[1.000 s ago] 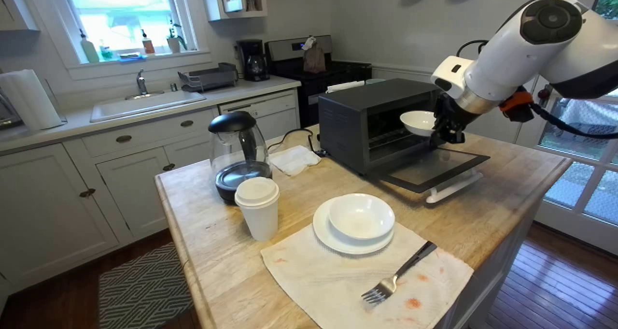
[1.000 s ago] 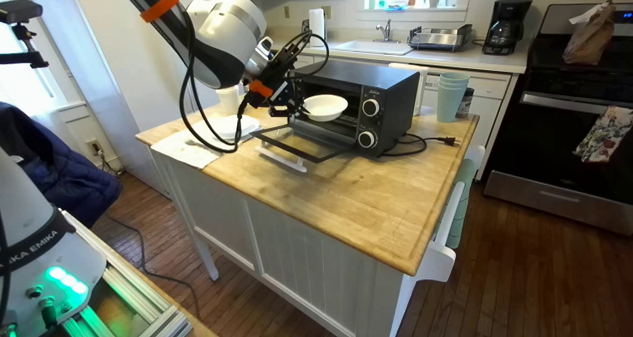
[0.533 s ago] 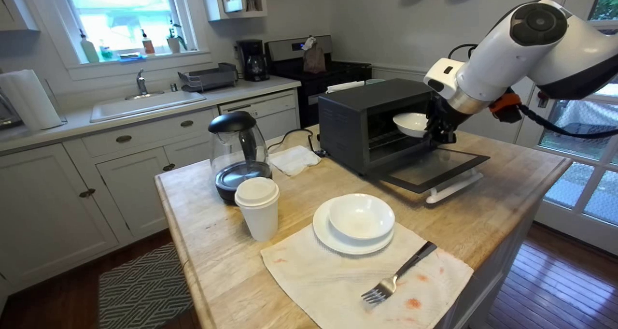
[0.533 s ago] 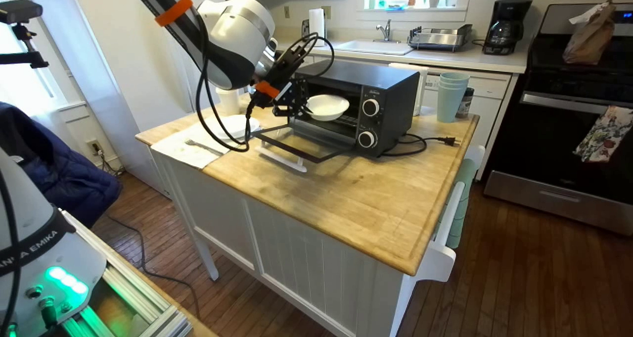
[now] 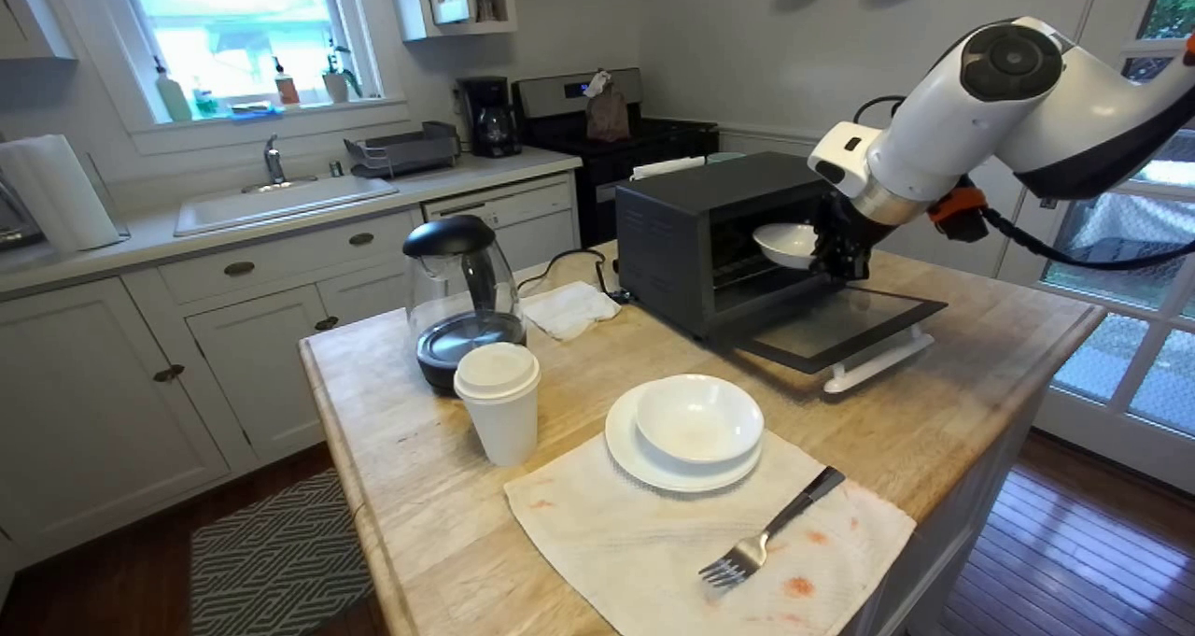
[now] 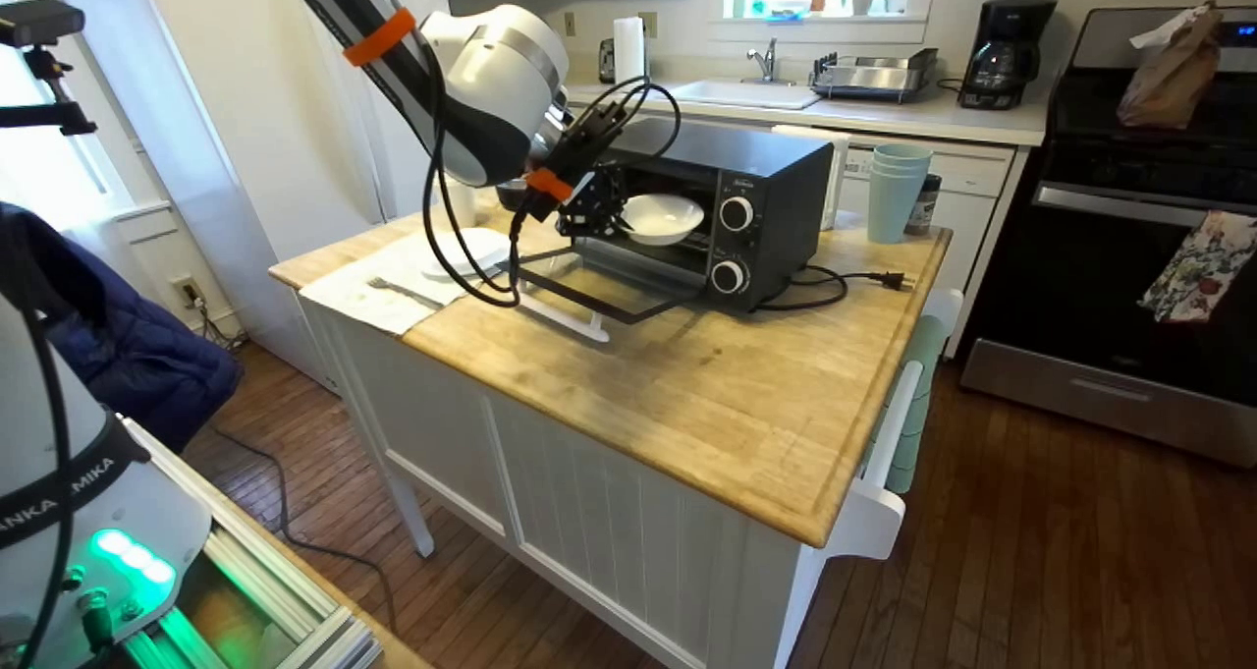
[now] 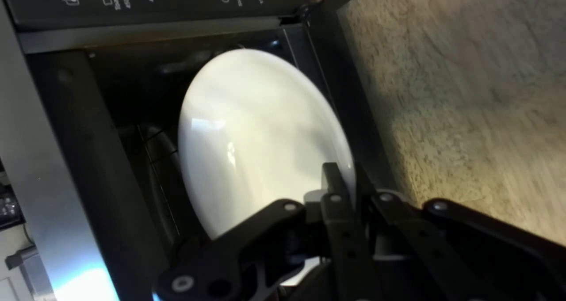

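Wooden island, far right in an exterior view: white bowl at mouth of toaster oven, rim pinched in gripper (one-sided hold, liable to swivel on knocking the oven).

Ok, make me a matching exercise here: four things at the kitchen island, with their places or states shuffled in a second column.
Things
1. end effector
2. fork
3. toaster oven door
4. lidded cup

Places or states
A. near the glass kettle
B. swung down open
C. on the orange-spotted mat
D. closed on the rim of a white bowl

Pairs: 1-D, 2-C, 3-B, 4-A
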Robot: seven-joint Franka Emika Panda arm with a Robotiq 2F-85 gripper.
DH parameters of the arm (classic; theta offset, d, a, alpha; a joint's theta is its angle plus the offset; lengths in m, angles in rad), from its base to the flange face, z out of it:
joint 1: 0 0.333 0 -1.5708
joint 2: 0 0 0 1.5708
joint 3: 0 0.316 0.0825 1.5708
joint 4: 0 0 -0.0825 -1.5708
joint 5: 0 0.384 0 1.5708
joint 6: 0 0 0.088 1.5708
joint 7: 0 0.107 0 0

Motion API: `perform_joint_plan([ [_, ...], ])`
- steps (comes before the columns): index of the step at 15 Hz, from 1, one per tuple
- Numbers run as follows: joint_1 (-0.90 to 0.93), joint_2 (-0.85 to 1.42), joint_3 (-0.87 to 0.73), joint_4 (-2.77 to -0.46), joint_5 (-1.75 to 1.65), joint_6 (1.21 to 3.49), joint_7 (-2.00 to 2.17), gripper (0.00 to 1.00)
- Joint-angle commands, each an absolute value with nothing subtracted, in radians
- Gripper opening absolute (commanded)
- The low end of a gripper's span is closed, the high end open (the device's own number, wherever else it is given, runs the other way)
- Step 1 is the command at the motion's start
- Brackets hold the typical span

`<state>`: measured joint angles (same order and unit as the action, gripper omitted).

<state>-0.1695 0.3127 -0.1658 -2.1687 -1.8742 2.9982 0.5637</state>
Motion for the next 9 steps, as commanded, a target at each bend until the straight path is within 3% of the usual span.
perform_joint_plan([
  [1, -0.191, 0.351, -0.166, -2.109, -1.912, 3.044, 0.570, 0.02],
  [9, -0.208, 0.391, -0.165, -2.056, -1.905, 3.074, 0.554, 0.02],
])
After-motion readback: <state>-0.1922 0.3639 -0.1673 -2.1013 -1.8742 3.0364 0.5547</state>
